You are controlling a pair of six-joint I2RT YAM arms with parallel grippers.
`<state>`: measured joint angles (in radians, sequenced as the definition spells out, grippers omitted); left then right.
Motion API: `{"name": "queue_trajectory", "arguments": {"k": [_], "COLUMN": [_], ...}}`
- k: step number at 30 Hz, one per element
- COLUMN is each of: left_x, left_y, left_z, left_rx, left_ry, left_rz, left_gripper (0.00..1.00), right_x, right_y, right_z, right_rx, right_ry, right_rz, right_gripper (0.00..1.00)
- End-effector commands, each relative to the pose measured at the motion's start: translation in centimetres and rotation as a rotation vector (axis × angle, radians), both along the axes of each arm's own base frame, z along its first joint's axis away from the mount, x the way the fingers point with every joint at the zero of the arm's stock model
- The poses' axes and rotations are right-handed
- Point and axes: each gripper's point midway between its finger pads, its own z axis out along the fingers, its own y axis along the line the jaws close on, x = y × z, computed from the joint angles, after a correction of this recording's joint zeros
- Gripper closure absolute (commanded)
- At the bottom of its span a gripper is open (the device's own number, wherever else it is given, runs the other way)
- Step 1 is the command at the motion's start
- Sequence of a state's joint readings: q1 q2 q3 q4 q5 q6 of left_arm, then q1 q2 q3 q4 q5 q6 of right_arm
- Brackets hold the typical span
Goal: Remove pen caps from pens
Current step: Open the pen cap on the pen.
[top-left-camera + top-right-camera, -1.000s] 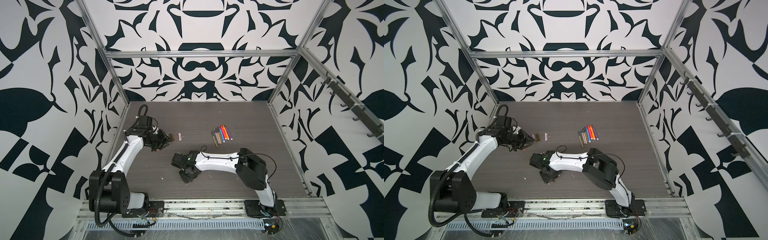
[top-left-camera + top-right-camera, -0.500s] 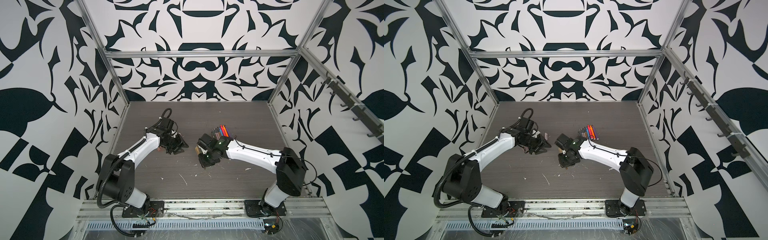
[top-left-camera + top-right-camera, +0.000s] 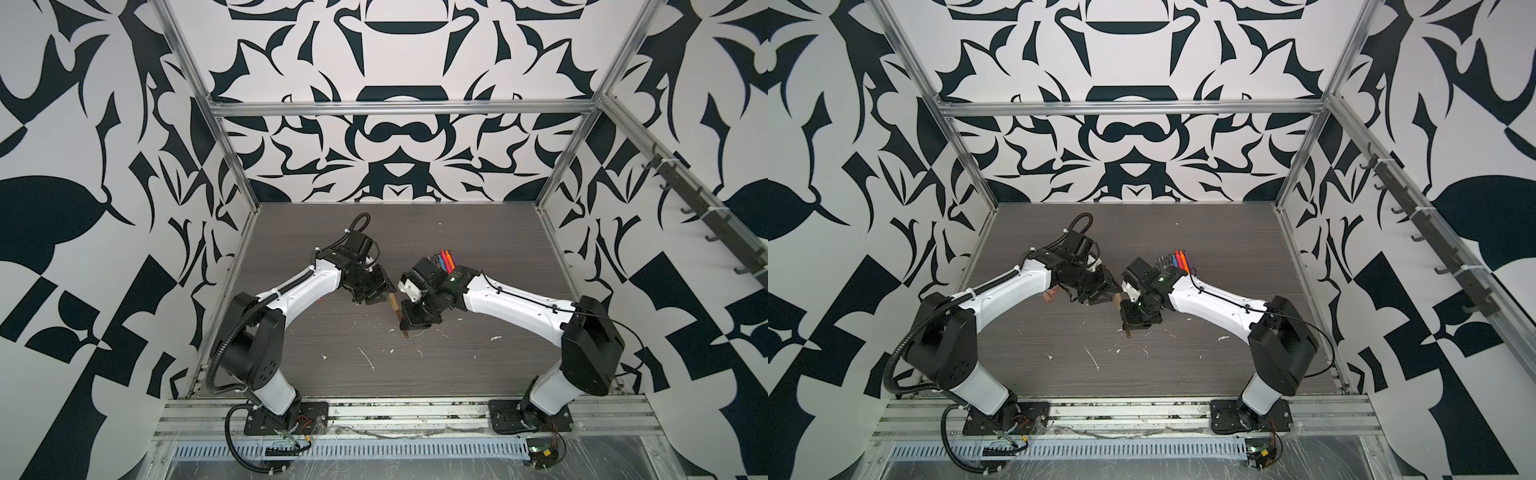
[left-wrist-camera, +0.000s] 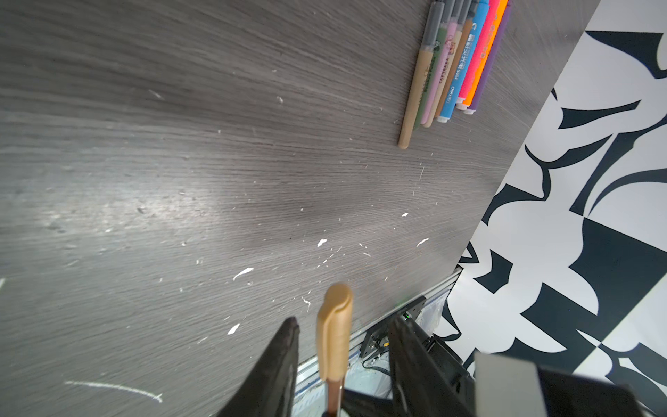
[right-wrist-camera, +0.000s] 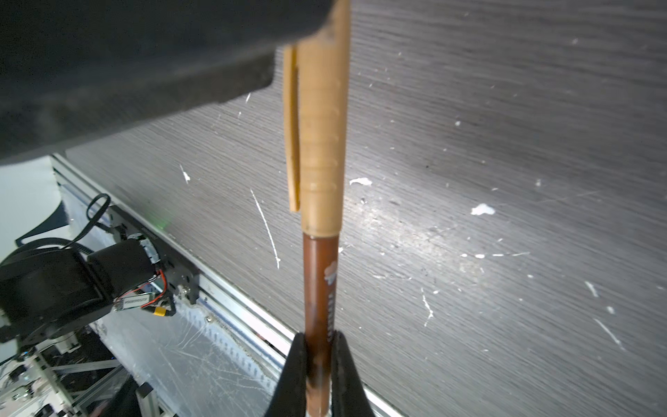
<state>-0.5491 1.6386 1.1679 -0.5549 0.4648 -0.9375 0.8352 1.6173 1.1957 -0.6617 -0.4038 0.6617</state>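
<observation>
Above bench (image 3: 332,232) centre: one uncapping begun.
Pen (image 5: 319,289) is clamped by right gripper (image 5: 319,346); cap (image 4: 335,335), still on, is straddled by parted left gripper (image 4: 344,325); pen row (image 4: 454,65) awaits.

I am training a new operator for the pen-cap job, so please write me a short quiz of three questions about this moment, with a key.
1. True or false: the right tool is shut on the brown pen.
2. The left tool is: A) shut on the tan cap; B) open, one jaw on each side of the tan cap; C) open, far from the cap.
3. Fill in: the tan cap is ___ the pen (on/off).
Key: 1 true; 2 B; 3 on.
</observation>
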Motion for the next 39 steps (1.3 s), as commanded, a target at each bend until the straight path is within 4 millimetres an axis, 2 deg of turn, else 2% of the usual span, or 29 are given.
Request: {"name": "queue_trajectory", "arguments": {"k": [1, 8, 15, 22, 24, 27, 29, 32, 39], "left_x": [0.4, 0.5, 0.8, 1.0, 1.1, 1.2, 1.4, 1.6, 2.2], "left_y": [-0.7, -1.5, -2.3, -2.8, -2.9, -3.1, -3.1, -3.1, -3.5], "left_z": [0.0, -0.1, 0.0, 0.3, 0.3, 0.2, 0.2, 0.2, 0.4], "left_rx": [0.004, -0.002, -0.014, -0.031, -0.036, -0.038, -0.035, -0.031, -0.029], "left_ry": [-0.002, -0.002, -0.001, -0.005, -0.002, 0.002, -0.001, 0.0, 0.009], "left_rz": [0.001, -0.009, -0.025, -0.033, -0.036, -0.037, -0.034, -0.025, -0.009], "left_gripper": [0.56, 0.58, 0.67, 0.94, 1.0, 1.0, 1.0, 1.0, 1.0], "right_x": [0.5, 1.2, 1.7, 2.1, 2.2, 2.5, 3.0, 3.8, 4.1], "right_y": [0.6, 0.0, -0.2, -0.7, -0.8, -1.0, -1.6, -2.2, -2.7], "right_z": [2.2, 3.0, 3.2, 3.1, 3.3, 3.7, 4.0, 4.7, 4.8], "right_rx": [0.081, 0.109, 0.136, 0.136, 0.135, 0.127, 0.1, 0.094, 0.097], "right_ry": [-0.012, -0.019, -0.008, -0.01, -0.013, -0.039, -0.078, -0.147, -0.173], "right_rz": [-0.019, -0.058, -0.08, -0.098, -0.102, -0.101, -0.115, -0.147, -0.193], "right_gripper": [0.95, 0.95, 0.95, 0.94, 0.87, 0.69, 0.63, 0.58, 0.6]}}
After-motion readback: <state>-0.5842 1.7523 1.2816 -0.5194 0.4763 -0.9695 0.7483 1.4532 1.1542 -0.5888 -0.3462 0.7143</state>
